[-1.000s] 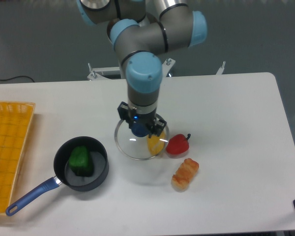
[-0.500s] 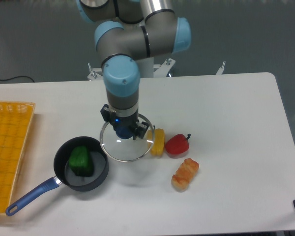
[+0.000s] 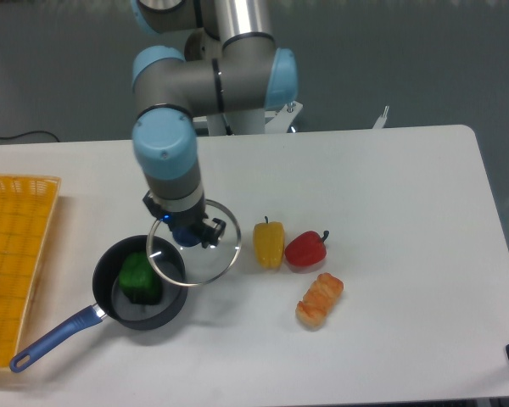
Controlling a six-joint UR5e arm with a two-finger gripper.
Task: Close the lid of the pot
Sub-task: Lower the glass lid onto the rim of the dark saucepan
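The pot (image 3: 141, 281), a small dark saucepan with a long blue handle (image 3: 55, 337), sits at the front left of the table with a green pepper (image 3: 139, 277) inside. The pot lid (image 3: 194, 253), a clear glass disc with a metal rim, hangs in the air just right of the pot, its left edge overlapping the pot's rim. My gripper (image 3: 187, 233) is shut on the lid's blue knob from above.
A yellow pepper (image 3: 269, 243), a red pepper (image 3: 306, 249) and a bread-like piece (image 3: 320, 299) lie right of the lid. An orange basket (image 3: 13, 263) stands at the table's left edge.
The arm has carried the lid leftward, away from the yellow and red peppers, until it partly overlaps the pot. The yellow pepper is now fully uncovered.
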